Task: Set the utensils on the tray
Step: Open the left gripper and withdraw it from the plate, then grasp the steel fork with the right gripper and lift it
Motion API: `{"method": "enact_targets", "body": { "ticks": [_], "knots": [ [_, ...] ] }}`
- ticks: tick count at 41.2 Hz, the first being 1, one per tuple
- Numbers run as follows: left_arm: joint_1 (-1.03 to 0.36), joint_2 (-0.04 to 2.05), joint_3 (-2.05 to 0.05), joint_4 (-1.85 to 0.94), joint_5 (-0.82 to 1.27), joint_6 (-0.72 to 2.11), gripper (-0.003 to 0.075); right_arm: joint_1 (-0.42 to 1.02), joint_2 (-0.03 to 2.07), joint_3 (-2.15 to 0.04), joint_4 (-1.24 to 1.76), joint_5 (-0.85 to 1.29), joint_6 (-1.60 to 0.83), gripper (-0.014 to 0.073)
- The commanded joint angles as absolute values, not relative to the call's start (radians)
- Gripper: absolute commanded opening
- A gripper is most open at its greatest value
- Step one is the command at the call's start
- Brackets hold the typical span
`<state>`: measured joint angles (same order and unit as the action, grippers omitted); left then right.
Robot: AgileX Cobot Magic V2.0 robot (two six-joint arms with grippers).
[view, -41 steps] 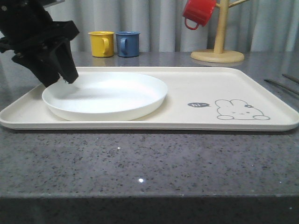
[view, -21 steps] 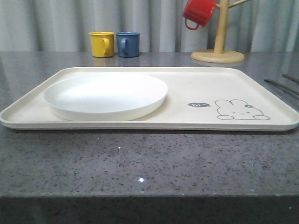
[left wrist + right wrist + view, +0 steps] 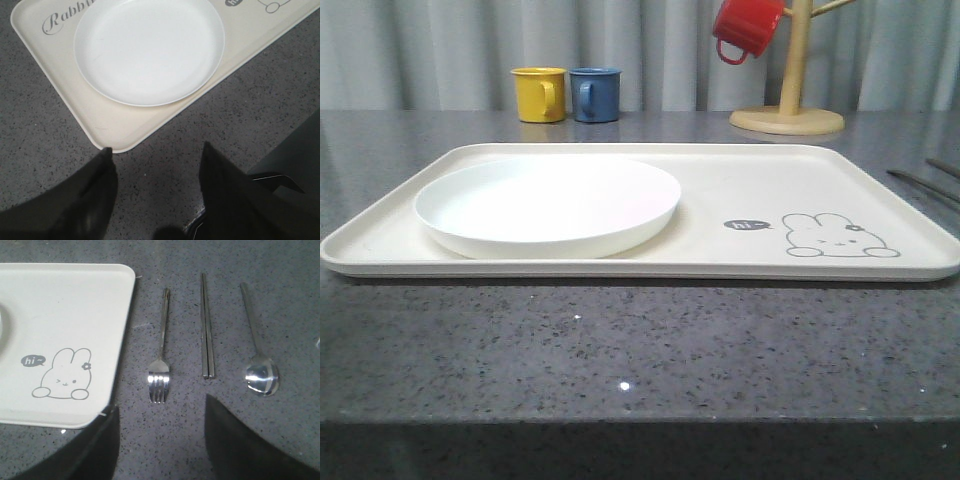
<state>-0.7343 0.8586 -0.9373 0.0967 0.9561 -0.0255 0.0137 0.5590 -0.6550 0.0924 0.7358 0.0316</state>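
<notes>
The cream tray [image 3: 740,190] [image 3: 107,125] [image 3: 75,300] with the rabbit drawing lies across the grey table. A round white plate [image 3: 548,205] [image 3: 149,49] rests on its left half. To the right of the tray, on the bare table, lie a steel fork [image 3: 161,352], a pair of chopsticks [image 3: 207,327] [image 3: 920,182] and a spoon [image 3: 259,352], side by side. My left gripper [image 3: 156,147] hangs open above the table near the tray's corner, holding nothing. My right gripper [image 3: 161,407] is open too, empty, just short of the fork's tines.
A yellow mug [image 3: 539,94] and a blue mug [image 3: 594,94] stand at the back behind the tray. A wooden mug tree [image 3: 787,100] with a red mug [image 3: 747,27] hanging on it stands at the back right. The table's front edge [image 3: 640,420] is near.
The left gripper, which stood over the plate's left rim a second ago, has pulled out of the front view. The plate stays on the tray.
</notes>
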Motion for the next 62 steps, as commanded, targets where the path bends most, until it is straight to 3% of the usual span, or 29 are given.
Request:
{"method": "enact_targets", "body": {
  "ticks": [1, 15, 38, 45, 54, 62],
  "knots": [
    [-0.744, 0.829, -0.951, 0.105, 0.903, -0.04, 0.0356, 0.007, 0.611, -0.725, 0.102, 0.72, 0.0, 0.0414],
    [-0.744, 0.842, -0.951, 0.105, 0.898, -0.04, 0.0356, 0.028, 0.961, -0.993, 0.129, 0.973, -0.025, 0.0414],
    [-0.744, 0.844, -0.951, 0.105, 0.898, -0.04, 0.0356, 0.05, 1.494, -1.264, 0.035, 1.001, -0.025, 0.0412],
    [-0.744, 0.844, -0.951, 0.105, 0.898, -0.04, 0.0356, 0.05, 1.583, -1.312, 0.031, 0.997, -0.025, 0.0407],
    [-0.744, 0.844, -0.951, 0.105, 0.898, -0.04, 0.0356, 0.05, 1.647, -1.336, 0.031, 0.985, -0.025, 0.0286],
    [-0.744, 0.844, -0.951, 0.105, 0.898, -0.04, 0.0356, 0.05, 1.66, -1.338, 0.032, 0.985, -0.025, 0.0282]
  ]
}}
